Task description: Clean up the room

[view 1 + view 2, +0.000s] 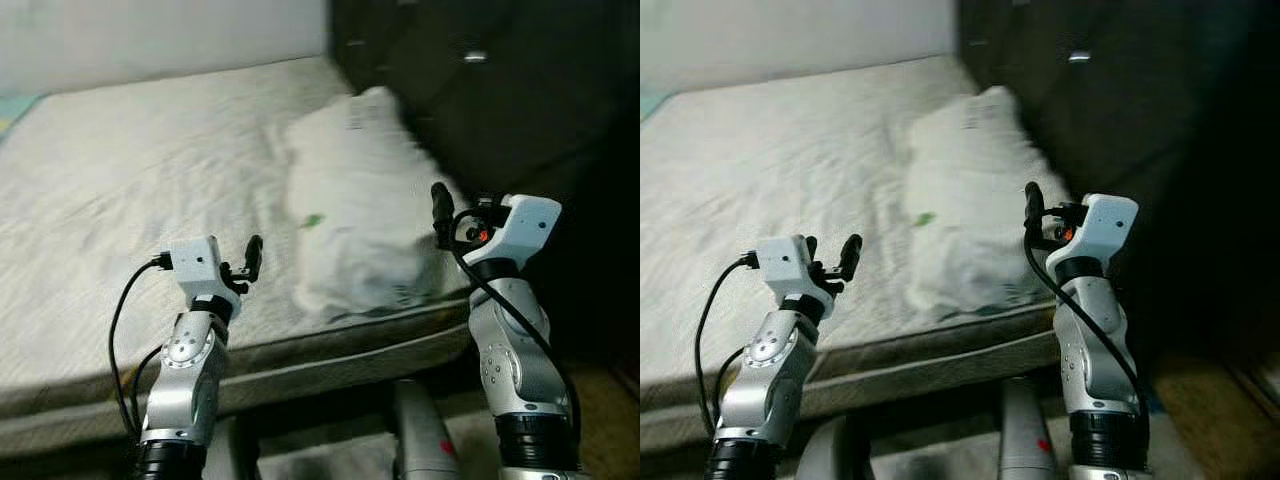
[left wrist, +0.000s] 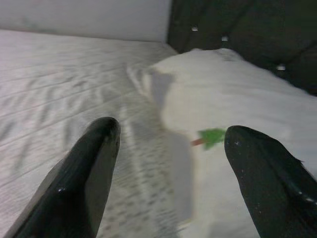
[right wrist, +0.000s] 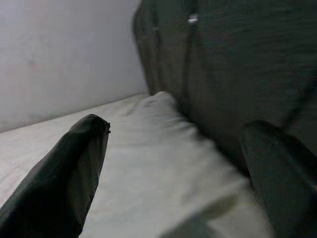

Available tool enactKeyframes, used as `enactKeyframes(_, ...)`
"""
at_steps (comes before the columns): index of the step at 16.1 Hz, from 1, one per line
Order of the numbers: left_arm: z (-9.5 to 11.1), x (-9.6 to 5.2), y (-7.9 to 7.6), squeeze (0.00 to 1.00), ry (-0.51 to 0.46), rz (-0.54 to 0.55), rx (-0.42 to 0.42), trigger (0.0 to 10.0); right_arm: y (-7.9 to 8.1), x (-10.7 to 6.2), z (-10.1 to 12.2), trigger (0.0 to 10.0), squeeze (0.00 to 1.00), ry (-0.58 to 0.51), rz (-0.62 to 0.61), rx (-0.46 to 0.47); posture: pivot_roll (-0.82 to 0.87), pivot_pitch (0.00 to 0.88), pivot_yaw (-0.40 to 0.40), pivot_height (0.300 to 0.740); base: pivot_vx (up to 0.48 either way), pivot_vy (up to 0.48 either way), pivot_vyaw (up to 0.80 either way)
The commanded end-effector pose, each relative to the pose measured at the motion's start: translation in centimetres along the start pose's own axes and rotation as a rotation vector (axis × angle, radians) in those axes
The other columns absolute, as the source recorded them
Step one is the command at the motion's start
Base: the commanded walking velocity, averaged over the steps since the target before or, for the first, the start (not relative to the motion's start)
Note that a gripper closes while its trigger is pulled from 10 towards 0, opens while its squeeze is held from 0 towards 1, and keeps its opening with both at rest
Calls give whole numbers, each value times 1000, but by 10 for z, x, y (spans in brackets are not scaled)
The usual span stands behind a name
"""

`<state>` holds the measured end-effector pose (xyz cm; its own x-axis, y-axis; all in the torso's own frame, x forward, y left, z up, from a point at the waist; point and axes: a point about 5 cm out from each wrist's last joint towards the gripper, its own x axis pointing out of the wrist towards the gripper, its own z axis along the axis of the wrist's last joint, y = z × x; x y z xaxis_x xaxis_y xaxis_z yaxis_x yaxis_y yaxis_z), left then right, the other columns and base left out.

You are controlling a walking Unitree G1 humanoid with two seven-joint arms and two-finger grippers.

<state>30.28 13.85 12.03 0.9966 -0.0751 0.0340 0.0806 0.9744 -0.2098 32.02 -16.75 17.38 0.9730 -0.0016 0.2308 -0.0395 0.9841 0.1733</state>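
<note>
**Both grippers raised over the bed, holding nothing**

The left gripper (image 1: 250, 262) hovers above the near edge of the mattress (image 1: 120, 190), and its two black fingers (image 2: 84, 178) stand wide apart with nothing between them. The mattress is bare and pale, with a quilted surface. More to the right, a white pillow (image 1: 360, 200) lies on the mattress against the dark tufted headboard (image 1: 480, 90). A small green tree is printed on the pillow's left side. The right gripper (image 1: 438, 215) is at the pillow's right edge, near the headboard, with its fingers (image 3: 59, 183) also spread apart and empty.
</note>
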Motion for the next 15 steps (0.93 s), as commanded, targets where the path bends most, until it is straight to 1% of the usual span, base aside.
enactKeyframes(1, 1, 1, 1, 0, -11, 2, 7, 10000, 5, 4, 3, 10000, 0, -10, 18, 7, -182, 0, 129, 556, 0, 0, -431)
enactKeyframes(4, 1, 1, 5, 0, -21, 13, 5, 10000, 6, 1, 0, 10000, 0, 9, 46, 2, -181, 0, 121, 556, 0, 0, 0)
enactKeyframes(5, 0, 1, 7, 0, -21, 17, 6, 10000, 7, 1, 1, 10000, 0, 0, 64, -22, -183, 0, 122, 556, 0, 0, 0)
enactKeyframes(7, 0, 1, 7, 0, -22, 17, 8, 10000, 7, 0, 4, 10000, 0, -25, 80, -15, -182, 0, 120, 556, 0, 0, 0)
enactKeyframes(10, 4, 3, 8, 0, -37, 21, 13, 10000, 10, 3, 6, 10000, 0, -31, 97, -30, -181, 0, 122, 591, 0, 0, 0)
enactKeyframes(15, 4, 2, 8, 0, -43, 26, 6, 10000, 19, 4, 8, 10000, 0, -41, 125, -18, -187, 0, 130, 651, 0, 0, 0)
